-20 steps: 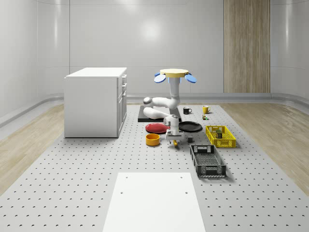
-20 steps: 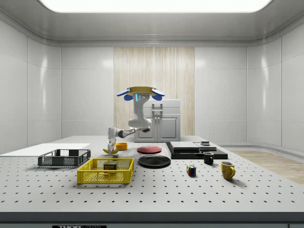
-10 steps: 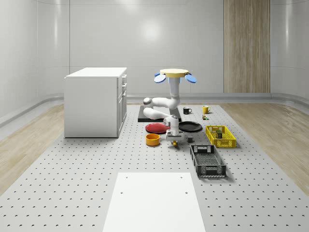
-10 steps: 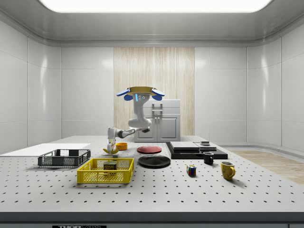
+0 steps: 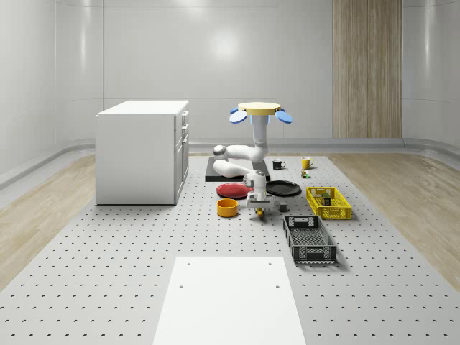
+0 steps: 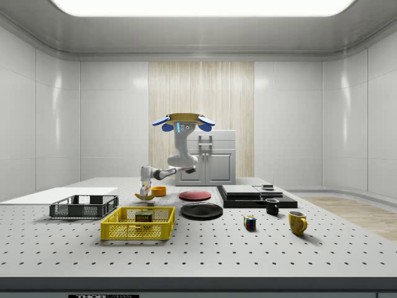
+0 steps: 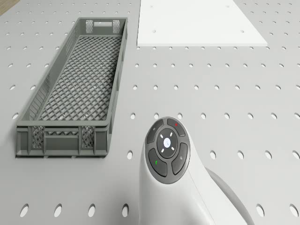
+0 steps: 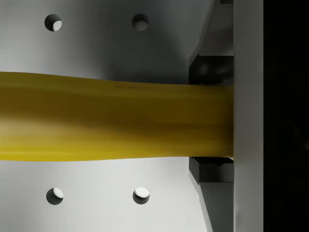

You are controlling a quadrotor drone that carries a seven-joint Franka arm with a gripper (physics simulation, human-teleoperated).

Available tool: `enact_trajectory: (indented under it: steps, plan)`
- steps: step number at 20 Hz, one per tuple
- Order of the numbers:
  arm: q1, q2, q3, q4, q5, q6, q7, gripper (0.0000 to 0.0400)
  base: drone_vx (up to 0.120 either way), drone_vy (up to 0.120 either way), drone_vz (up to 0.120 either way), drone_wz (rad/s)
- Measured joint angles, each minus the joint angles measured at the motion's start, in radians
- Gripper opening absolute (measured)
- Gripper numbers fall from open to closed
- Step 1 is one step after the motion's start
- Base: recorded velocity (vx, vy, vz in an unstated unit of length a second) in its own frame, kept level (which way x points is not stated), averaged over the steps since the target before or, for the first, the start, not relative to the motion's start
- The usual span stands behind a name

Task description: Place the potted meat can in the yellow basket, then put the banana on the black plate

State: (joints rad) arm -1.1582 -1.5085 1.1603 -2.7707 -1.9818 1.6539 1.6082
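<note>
The drone [image 5: 261, 111] hovers above the table near the black plate [image 5: 283, 188], its arm bent down toward the front. My gripper [image 5: 260, 208] is low over the table, shut on the yellow banana [image 8: 116, 121]. The wrist view has dark finger pads [image 8: 210, 72] pressing the banana from both sides. In the side view the banana [image 6: 146, 197] hangs under the gripper [image 6: 146, 191], just at the table surface. The potted meat can [image 5: 327, 199] stands inside the yellow basket [image 5: 338, 210], toward the whole-scene view's right.
An orange bowl [image 5: 227, 208] and a red plate [image 5: 233, 190] lie close beside the gripper. A grey crate [image 5: 309, 238] sits nearer the front, a white panel [image 5: 230, 298] beyond it. A white cabinet [image 5: 142, 151], black platform [image 5: 215, 175], two mugs and a cube stand farther back.
The fingers have closed on the banana. Drone, arm and the other objects stay where they were.
</note>
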Motion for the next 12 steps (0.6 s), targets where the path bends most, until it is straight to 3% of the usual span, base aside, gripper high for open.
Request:
enact_trajectory:
  steps: [2,5,12]
  plan:
    - [0.006,0.000,0.024,-0.010,0.022,-0.012,0.000,0.0198,0.000,0.000,0.000,0.000]
    - [0.014,0.000,0.064,-0.023,0.058,-0.029,-0.001,0.0202,0.000,0.000,0.107,0.000]
    - [0.020,-0.002,0.111,-0.038,0.102,-0.048,-0.001,0.0202,-0.109,0.120,0.120,0.000]
